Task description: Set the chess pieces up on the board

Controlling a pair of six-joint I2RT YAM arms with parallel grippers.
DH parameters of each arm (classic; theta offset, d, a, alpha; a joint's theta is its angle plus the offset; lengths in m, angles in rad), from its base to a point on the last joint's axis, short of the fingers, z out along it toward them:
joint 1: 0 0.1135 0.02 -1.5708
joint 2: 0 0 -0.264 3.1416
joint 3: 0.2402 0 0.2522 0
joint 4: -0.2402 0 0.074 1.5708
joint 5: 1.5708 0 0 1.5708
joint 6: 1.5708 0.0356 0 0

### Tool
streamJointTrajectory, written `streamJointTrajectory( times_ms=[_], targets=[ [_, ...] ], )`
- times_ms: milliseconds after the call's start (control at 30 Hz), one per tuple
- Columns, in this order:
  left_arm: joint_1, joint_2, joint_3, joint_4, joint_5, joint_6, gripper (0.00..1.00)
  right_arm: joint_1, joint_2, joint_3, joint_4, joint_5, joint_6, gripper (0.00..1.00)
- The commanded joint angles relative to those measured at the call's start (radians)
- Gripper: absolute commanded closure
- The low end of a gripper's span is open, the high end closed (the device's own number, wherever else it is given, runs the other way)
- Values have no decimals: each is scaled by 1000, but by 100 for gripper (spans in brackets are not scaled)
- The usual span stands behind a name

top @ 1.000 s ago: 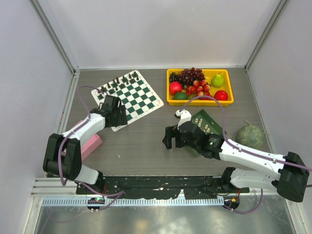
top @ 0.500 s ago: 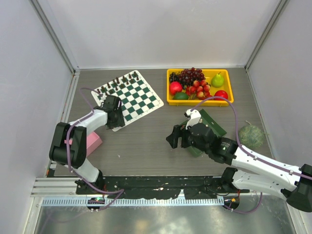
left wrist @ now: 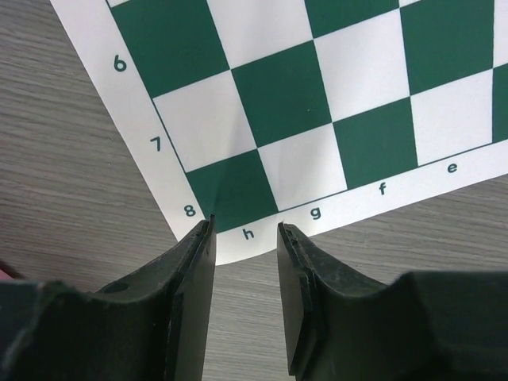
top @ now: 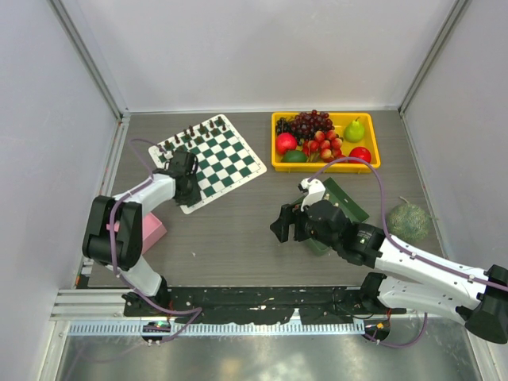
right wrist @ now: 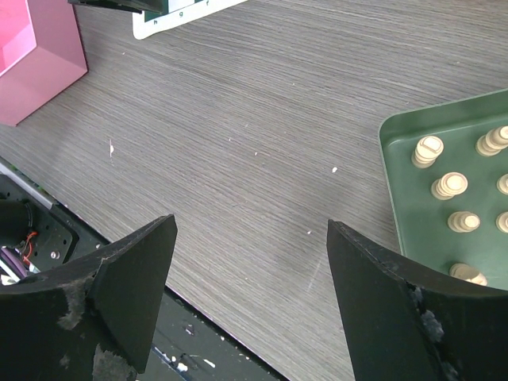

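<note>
While left gripper [left wrist: 246, 228] overhangs board [left wrist: 317, 95], partly open

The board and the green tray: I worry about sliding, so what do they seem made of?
The board looks like thin matte printed paper or vinyl: flat, crisp edge, printed letters. The green tray seems moulded plastic, faintly shiny, with a rounded raised rim.

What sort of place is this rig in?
Likely a robot lab test cell, not a home: plain grey panel walls all round, two white-and-black robot arms at the wood-grain table, and staged props such as the green-and-white checkered chess mat.
</note>
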Motion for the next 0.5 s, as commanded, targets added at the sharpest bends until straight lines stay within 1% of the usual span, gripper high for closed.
streamJointTrajectory(
  times_ms=[0, 267, 467],
  targets=[
    [5, 14, 49, -34, -19, -15, 58, 0, 0, 29, 5, 6, 5, 17],
    [5, 32, 82, -95, -12, -9, 66, -2, -9, 20, 8, 3, 0, 17],
    [5, 18, 66, -119, -3, -23, 63, 0, -12, 22, 11, 4, -12, 17]
  ],
)
